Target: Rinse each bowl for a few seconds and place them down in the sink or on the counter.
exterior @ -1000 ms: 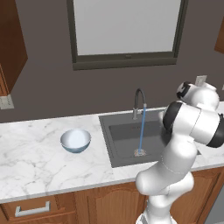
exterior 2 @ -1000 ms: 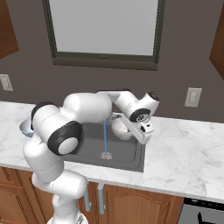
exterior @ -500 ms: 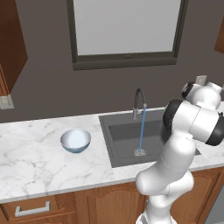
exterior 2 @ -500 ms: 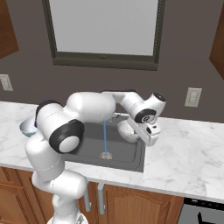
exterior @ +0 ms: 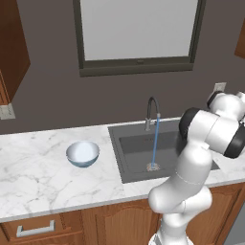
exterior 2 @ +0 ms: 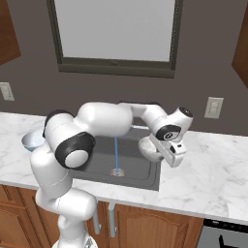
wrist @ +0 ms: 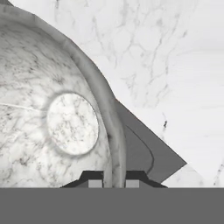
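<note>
My gripper (wrist: 113,180) is shut on the rim of the grey-white speckled bowl (wrist: 65,122), one finger inside and one outside. In the right base view the hand holds this bowl (exterior 2: 151,149) above the right edge of the sink (exterior 2: 140,167), beside the white marble counter (exterior 2: 208,174). In the hand view a corner of the dark sink (wrist: 144,153) shows under the bowl's rim, with counter (wrist: 175,57) beyond it. The light blue bowl (exterior: 83,153) stands upright on the counter (exterior: 38,177) left of the sink (exterior: 134,148); part of this bowl (exterior 2: 33,140) shows behind my arm.
Water (exterior: 155,143) runs from the gooseneck faucet (exterior: 151,112) down to the drain. A wall outlet (exterior 2: 213,107) sits above the counter to the right. Brown cabinets run below the counter's front edge. A window is on the wall behind the sink.
The arm has carried the speckled bowl to the right, from over the right part of the basin to the sink's right edge. The blue bowl has not moved.
</note>
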